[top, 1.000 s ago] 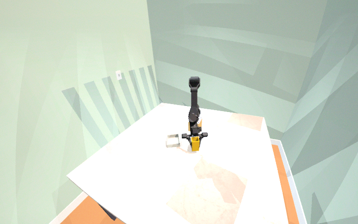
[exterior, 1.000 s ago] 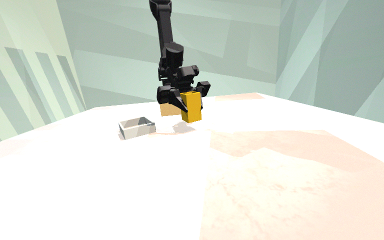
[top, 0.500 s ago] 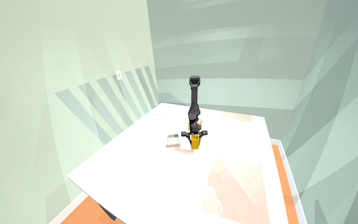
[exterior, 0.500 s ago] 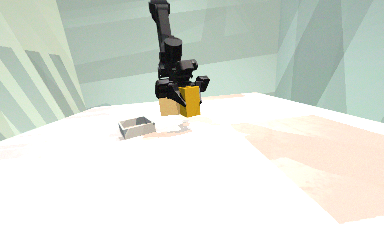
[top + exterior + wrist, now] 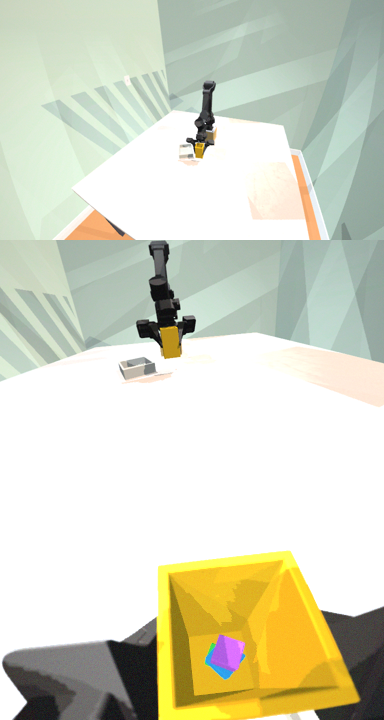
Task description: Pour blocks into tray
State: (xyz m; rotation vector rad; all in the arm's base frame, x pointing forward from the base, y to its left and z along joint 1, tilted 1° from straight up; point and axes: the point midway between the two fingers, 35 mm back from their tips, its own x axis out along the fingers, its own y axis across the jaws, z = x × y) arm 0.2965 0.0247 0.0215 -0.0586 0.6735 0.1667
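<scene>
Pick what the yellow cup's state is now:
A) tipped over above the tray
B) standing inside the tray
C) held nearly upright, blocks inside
C: the gripper grips the cup with its mouth up, and purple and blue blocks lie at its bottom.

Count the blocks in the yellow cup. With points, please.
3 visible: a purple block (image 5: 228,652) on top, a blue block (image 5: 225,672) beneath it, and a green block (image 5: 211,648) peeking out at their left. More may be hidden underneath.
</scene>
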